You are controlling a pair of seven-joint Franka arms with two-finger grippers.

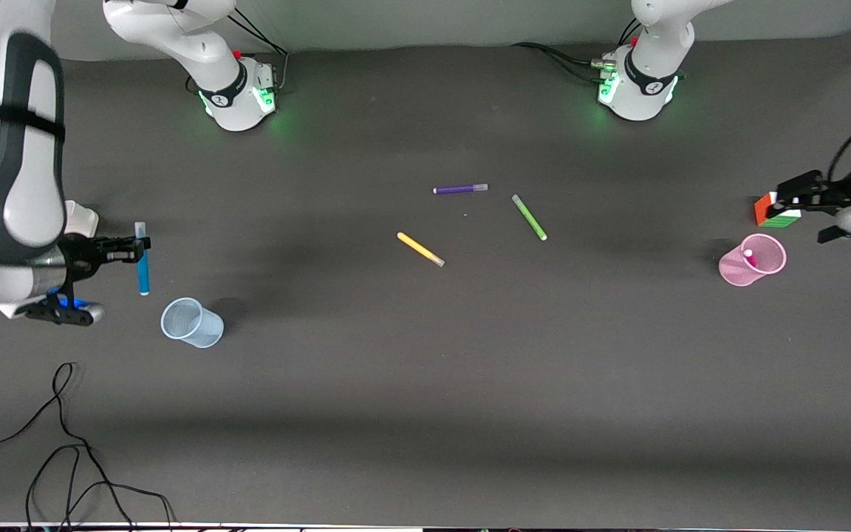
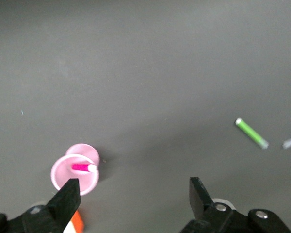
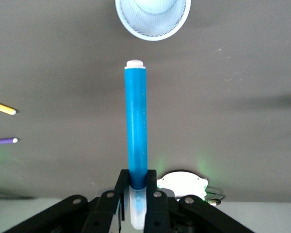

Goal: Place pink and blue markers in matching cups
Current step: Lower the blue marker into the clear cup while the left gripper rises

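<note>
Right gripper [image 1: 137, 247] pinches the blue marker [image 1: 142, 270] upright beside the pale blue cup [image 1: 190, 323]; centre it over the rim before releasing. Left gripper [image 2: 133, 196] waits wide open above the pink cup [image 2: 73, 174], pink marker [image 2: 82, 167] inside.

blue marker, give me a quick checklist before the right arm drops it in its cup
1. Right claw shut on the blue marker, near its capped end: ok.
2. Marker hangs upright, cap up: ok.
3. Blue cup upright and open: ok.
4. Marker directly over the cup mouth: not ok, it hangs beside the cup, toward the bases.
5. Pink marker already in the pink cup: ok.
6. Left claw open, waiting near the pink cup, out of the way: ok.
</note>
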